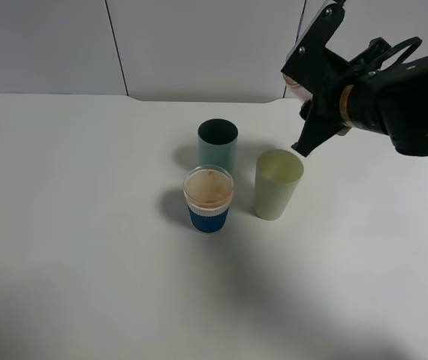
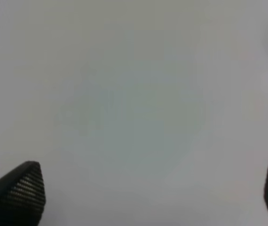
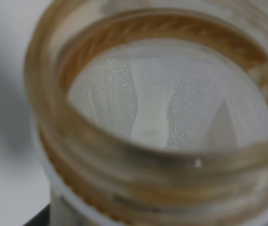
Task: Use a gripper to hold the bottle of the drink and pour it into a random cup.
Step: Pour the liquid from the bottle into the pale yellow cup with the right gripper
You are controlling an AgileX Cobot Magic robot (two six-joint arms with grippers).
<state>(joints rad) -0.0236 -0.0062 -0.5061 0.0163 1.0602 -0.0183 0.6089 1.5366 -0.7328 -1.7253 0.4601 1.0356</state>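
My right gripper (image 1: 304,105) hangs in the air at the back right, just above and to the right of the pale yellow-green cup (image 1: 278,184). It is shut on the bottle (image 1: 292,82), of which only a pale bit shows between the black fingers. In the right wrist view the bottle's capless neck (image 3: 148,179) fills the frame, with brown residue on its rim and threads and a clear inside. The pale cup stands upright and its inside looks pale. Brown foamy drink (image 1: 208,187) sits in the blue-sleeved clear cup (image 1: 208,217). My left gripper (image 2: 153,193) is open over bare table.
A dark teal cup (image 1: 218,144) stands upright behind the blue-sleeved cup, left of the pale cup. The three cups cluster at the middle of the white table (image 1: 71,225). A wall (image 1: 199,45) runs along the back.
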